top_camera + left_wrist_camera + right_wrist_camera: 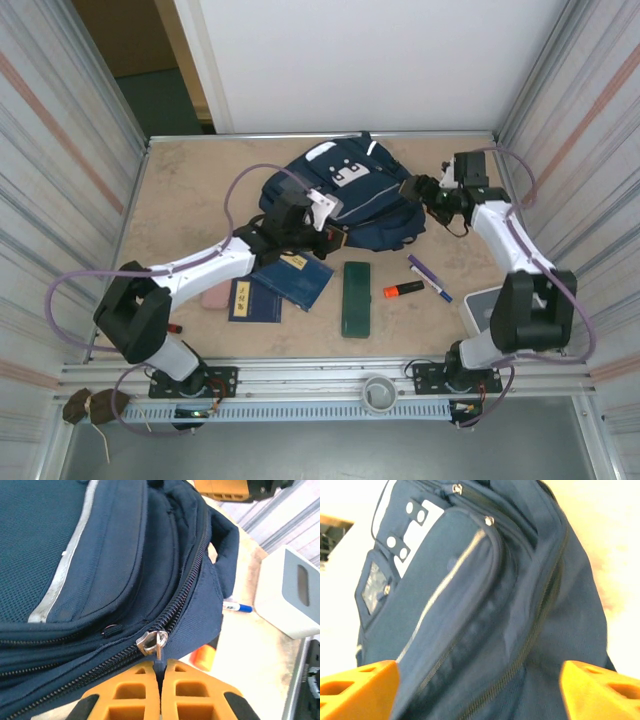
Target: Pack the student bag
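left gripper (160, 692): orange fingers (125, 695) pressed together, pinching the zipper pull (160, 652) of the student bag (100, 555) at their tips. the silver slider (148, 643) sits just ahead of the fingertips on the main zip, which runs away up and to the right of the gripper and looks open. the bag's navy body lies ahead and to the left of this gripper, its pale stripe (62, 575) crossing the front pocket. an orange highlighter (202, 657) lies just right of the fingers, partly hidden by the bag; a blue-capped pen (237, 607) lies farther ahead on the right, and a white box (292, 592) beyond that. right gripper (480, 690): fingers (357, 690) spread wide, holding nothing; the bag lies directly ahead and between them, contact cannot be told. from above, the bag (350, 200) lies on the bench (180, 190) between the two grippers, left gripper (325, 235) at its near edge, right gripper (415, 190) at its right side. behind the left gripper lie two navy notebooks (255, 298) and a green case (357, 298).
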